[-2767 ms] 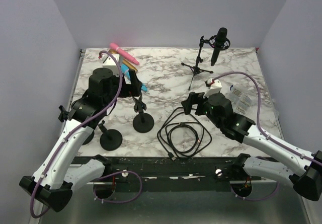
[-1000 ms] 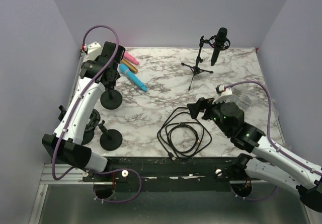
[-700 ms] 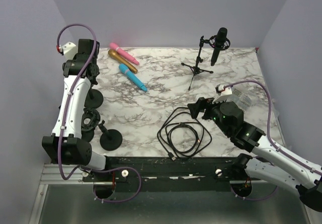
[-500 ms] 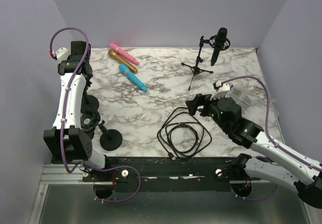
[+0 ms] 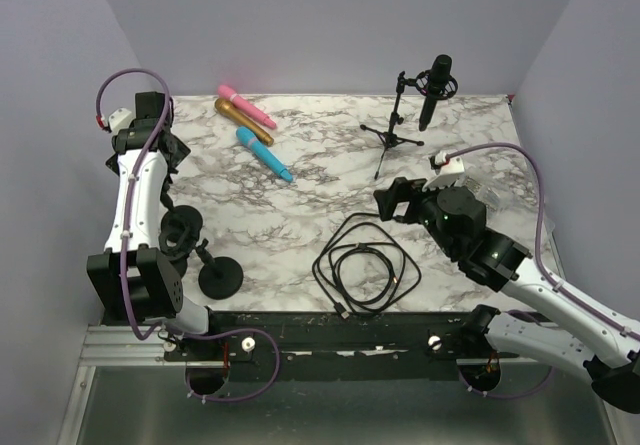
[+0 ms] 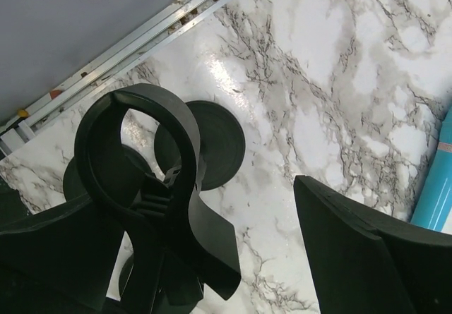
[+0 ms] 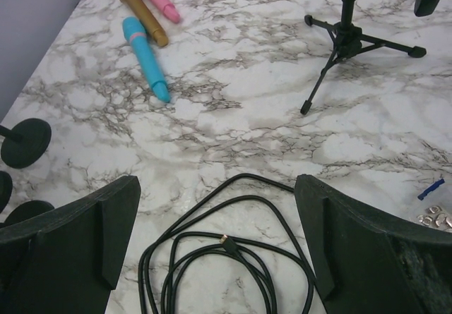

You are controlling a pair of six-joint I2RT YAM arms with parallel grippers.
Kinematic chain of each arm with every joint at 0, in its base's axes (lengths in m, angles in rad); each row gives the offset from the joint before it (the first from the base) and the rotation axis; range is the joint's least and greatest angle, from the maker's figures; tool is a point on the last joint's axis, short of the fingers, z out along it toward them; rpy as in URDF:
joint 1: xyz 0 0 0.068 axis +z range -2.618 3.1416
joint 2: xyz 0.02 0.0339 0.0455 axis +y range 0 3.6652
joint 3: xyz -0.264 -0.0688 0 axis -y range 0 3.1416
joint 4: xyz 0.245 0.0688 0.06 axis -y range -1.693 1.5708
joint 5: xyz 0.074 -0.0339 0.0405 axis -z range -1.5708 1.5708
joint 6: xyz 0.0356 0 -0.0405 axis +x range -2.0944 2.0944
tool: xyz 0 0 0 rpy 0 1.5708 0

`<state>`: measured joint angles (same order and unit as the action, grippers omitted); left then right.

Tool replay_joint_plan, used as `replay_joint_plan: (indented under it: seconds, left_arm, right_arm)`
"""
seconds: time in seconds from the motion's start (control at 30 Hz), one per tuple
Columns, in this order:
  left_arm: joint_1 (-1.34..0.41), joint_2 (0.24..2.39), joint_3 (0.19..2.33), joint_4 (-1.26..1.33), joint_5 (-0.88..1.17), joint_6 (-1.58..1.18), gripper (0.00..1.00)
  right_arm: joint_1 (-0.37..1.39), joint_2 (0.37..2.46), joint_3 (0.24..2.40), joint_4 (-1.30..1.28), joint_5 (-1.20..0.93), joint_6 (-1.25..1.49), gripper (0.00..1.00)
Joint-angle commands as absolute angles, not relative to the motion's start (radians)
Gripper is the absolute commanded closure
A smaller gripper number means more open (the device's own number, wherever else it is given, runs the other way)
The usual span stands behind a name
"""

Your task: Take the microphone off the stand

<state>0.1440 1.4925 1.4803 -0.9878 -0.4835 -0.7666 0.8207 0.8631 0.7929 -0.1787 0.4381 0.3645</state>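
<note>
Your microphone [image 5: 438, 83], black and close to upright, sits at the far side of the marble tabletop [image 5: 320, 190]. It is held in the ringed mount at the top of the tripod stand [image 5: 393, 133], whose legs are spread on the marble, and neither arm is touching it. Your right gripper [image 7: 215, 187] hovers over the middle of the tabletop, on the near side of the stand and apart from it, with its jaws wide apart and nothing between them. In the right wrist view the coiled black cable [image 7: 226, 257] lies just below the fingers, the tripod's feet show ahead, and only the lower end of the microphone shows at the top-right corner. Your left gripper [image 6: 212, 208] is over at the left edge of the tabletop, well apart from the stand, and its jaws are also spread. A black clip holder [image 6: 141, 180] rises between them, close against the left finger, but you cannot tell from the wrist view whether the two touch. A round black base [image 6: 205, 145] rests on the marble beyond it. Another clip stand [image 5: 220, 275] sits near the front-left edge. Three toy microphones lie close together at the far left: pink [image 5: 245, 106], gold [image 5: 240, 120] and blue [image 5: 265, 155].
</note>
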Motion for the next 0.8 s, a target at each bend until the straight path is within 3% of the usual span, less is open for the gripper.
replay_joint_plan:
  seconds: [0.0,0.17,0.43,0.77]
  left_arm:
    - [0.152,1.433,1.566,-0.999,-0.452,-0.756,0.01]
    - [0.151,1.305,1.63,-1.006,-0.379,-0.757,0.02]
    - [0.139,1.036,1.465,-0.592,0.09,-0.759,0.02]
    - [0.053,1.094,1.335,-0.315,0.465,-0.693,0.01]
  right_arm:
    - [0.82,0.84,0.836,-0.225,0.492,0.35,0.0]
    - [0.821,0.802,0.834,-0.247,0.534,0.338,0.0]
    - [0.82,0.799,0.885,-0.343,0.652,0.319,0.0]
    - [0.81,0.957,0.936,-0.403,0.821,0.419,0.0]
